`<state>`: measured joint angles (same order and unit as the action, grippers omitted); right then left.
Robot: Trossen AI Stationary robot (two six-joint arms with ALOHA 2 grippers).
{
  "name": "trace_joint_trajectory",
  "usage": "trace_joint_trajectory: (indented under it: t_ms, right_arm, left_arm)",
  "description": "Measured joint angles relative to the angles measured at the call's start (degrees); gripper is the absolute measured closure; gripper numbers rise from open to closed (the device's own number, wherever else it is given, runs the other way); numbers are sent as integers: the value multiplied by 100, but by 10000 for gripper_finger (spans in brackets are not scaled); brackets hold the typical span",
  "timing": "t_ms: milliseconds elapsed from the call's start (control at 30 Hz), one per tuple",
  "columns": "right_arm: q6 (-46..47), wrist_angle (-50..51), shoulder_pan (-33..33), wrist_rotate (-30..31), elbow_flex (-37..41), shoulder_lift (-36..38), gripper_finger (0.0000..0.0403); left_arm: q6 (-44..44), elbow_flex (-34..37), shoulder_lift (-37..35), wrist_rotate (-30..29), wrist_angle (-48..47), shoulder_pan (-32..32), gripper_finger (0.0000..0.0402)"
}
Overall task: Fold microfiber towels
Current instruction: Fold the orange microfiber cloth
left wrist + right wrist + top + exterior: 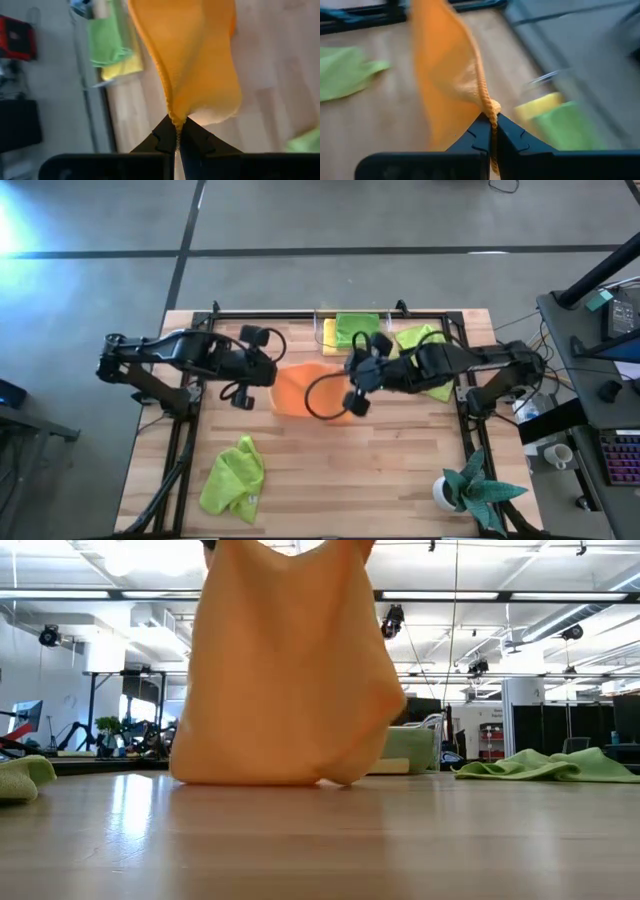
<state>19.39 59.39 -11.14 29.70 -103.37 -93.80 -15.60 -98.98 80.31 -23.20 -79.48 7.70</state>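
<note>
wood table (330, 470) | orange towel (285, 670) hangs vertically, hem touching | both pincers clamped

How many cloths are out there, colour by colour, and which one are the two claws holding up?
Orange: 1, the orange cloth, held up by the left gripper and right gripper.
Lime green: 3, at the near left, the far right and on the stack.
Yellow: 1, under that green one.
Total: 5 cloths.
</note>
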Motion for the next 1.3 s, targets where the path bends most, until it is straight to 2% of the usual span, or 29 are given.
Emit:
trace_joint_trajectory:
  t_ms: [67, 267, 400, 433, 500, 600, 633, 700, 800, 900, 933, 1000, 1067, 1100, 1133, 1233, 1267, 1300]
  right_arm:
    - [-261, 5, 78, 419, -100, 0, 394]
    - [-1093, -5, 210, 1130, -570, 0, 394]
    - [-1642, 0, 209, 1937, -830, 0, 394]
    - [-1705, 11, 223, 1841, -910, 0, 394]
    - [-1645, 27, 312, 1155, -1072, 0, 394]
    - [-1286, 28, 326, 1294, -1156, 0, 394]
    - [-1282, 27, 328, 1149, -1156, 2, 394]
    - [-1280, -4, 399, 393, -1148, 2, 394]
    - [-1118, -24, 427, 202, -1089, -9, 394]
    - [-1168, -123, 527, -759, -1086, -4, 394]
    - [-1147, -197, 527, -754, -1084, -5, 394]
    - [-1087, -233, 506, -114, -1080, -9, 394]
    - [-1081, -224, 489, 362, -1080, -4, 394]
    - [-1089, -231, 497, 308, -1080, 0, 394]
    - [-1152, -247, 527, -4, -1080, 10, 394]
    - [-1278, -344, 627, -1321, -1079, 15, 394]
    - [-1278, -363, 627, -1391, -1077, 15, 394]
    - [-1265, -369, 620, -1166, -1077, 15, 394]
  left_arm:
    - [-130, -152, 45, -207, -4, -71, 401]
    - [-624, -736, 143, -1207, -11, -179, 401]
    - [-934, -1129, 179, -1764, -39, -199, 401]
    - [-940, -1208, 179, -1876, -59, -200, 401]
    - [-853, -1363, 176, -1946, -52, -201, 401]
    - [-607, -1482, 175, -1937, -48, -199, 401]
    - [-594, -1490, 188, -1937, -55, -199, 401]
    - [-591, -1482, 205, -1925, -50, -217, 401]
    - [-639, -1457, 302, -1977, -25, -289, 401]
    - [-635, -1445, 437, -2462, -48, -324, 401]
    - [-634, -1445, 485, -2696, -48, -345, 401]
    - [-640, -1445, 555, -3094, -52, -392, 401]
    - [-714, -1445, 609, -3186, -53, -405, 401]
    - [-727, -1445, 624, -3172, -52, -404, 401]
    - [-727, -1445, 650, -3113, -51, -395, 401]
    - [-726, -1445, 672, -2346, -49, -372, 401]
    - [-725, -1445, 673, -1929, -42, -369, 401]
    - [-723, -1446, 672, -1473, -43, -369, 401]
